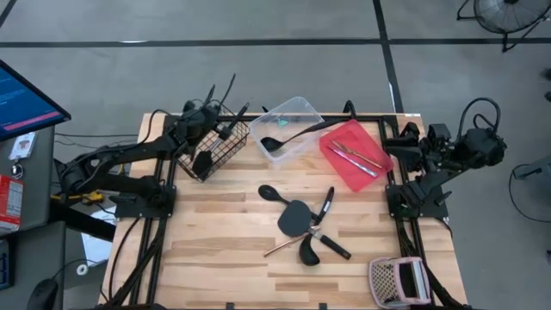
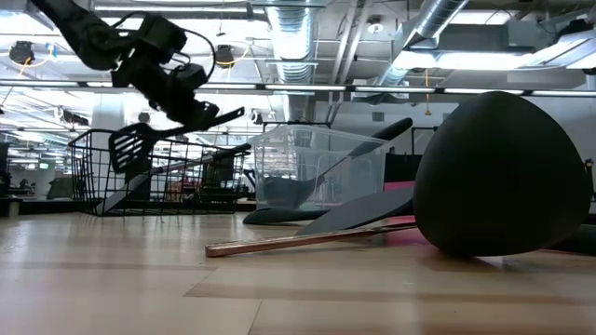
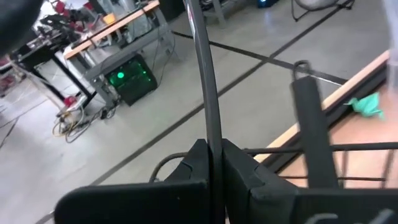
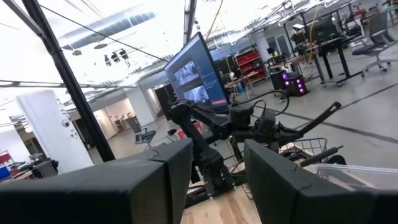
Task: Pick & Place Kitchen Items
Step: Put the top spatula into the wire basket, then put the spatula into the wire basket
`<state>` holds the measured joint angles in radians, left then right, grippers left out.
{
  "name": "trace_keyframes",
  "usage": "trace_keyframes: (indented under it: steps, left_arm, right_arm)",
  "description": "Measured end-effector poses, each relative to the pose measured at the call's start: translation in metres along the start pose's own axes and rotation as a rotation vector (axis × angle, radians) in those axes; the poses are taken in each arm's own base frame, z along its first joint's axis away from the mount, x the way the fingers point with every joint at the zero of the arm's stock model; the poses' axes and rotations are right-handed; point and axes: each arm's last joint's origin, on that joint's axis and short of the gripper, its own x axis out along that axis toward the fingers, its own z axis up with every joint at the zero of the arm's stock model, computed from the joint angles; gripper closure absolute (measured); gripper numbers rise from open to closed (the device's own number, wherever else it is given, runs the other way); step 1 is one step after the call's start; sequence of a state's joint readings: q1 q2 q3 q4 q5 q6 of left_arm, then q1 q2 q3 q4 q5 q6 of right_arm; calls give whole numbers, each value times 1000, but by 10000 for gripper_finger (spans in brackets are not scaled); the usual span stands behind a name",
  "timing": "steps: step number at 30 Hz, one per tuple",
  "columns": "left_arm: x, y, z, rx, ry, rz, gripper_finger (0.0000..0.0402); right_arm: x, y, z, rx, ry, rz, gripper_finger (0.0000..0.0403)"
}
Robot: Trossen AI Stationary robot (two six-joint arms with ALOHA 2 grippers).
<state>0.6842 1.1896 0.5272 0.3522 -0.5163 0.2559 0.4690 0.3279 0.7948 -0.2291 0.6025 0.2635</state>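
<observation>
My left gripper (image 1: 200, 116) is over the black wire basket (image 1: 225, 151) at the table's far left, shut on a black slotted spatula (image 2: 130, 146). Other dark utensils stand in the basket (image 3: 311, 130). A black ladle (image 1: 284, 140) lies in the clear tub (image 1: 297, 110). A thin silver piece and a thin copper-coloured one lie in the red tray (image 1: 344, 168). Several black utensils and a wood-coloured piece (image 1: 301, 226) lie in a heap at mid-table. My right gripper (image 4: 214, 168) is part shut and empty at the table's far right (image 1: 394, 142). My left gripper pinches the spatula's thin dark handle (image 3: 209, 118) between its two fingers, which lie across it. The fingers come slanting down from above (image 2: 200, 113). The spatula is tilted, its slotted head (image 2: 130, 146) lower at about the basket's rim, the handle's free end (image 2: 235, 113) sticking out past the fingers.
A pinkish-white perforated boxy item (image 1: 396, 280) sits at the table's near right corner. Bare wood (image 1: 198, 241) lies at the table's near left. A monitor (image 1: 21, 99) stands off the table's left side.
</observation>
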Motion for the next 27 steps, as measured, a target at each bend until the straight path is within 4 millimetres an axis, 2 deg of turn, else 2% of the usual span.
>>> trace_keyframes:
  steps: [13, 16, 20, 27]
  left_arm:
    - [3, 5, -20, -13, -3, -30, 400]
    - [3, 5, -21, 44, 0, -26, 393]
    - [0, 7, -18, 53, -23, -33, 361]
    - [-6, 12, -12, 23, -63, -37, 278]
  right_arm:
    - [0, 0, 0, 51, 1, 0, 260]
    - [0, 0, 0, 51, 1, 0, 260]
    - [0, 0, 0, 51, 2, 1, 260]
    - [0, -1, -2, 38, 21, -3, 260]
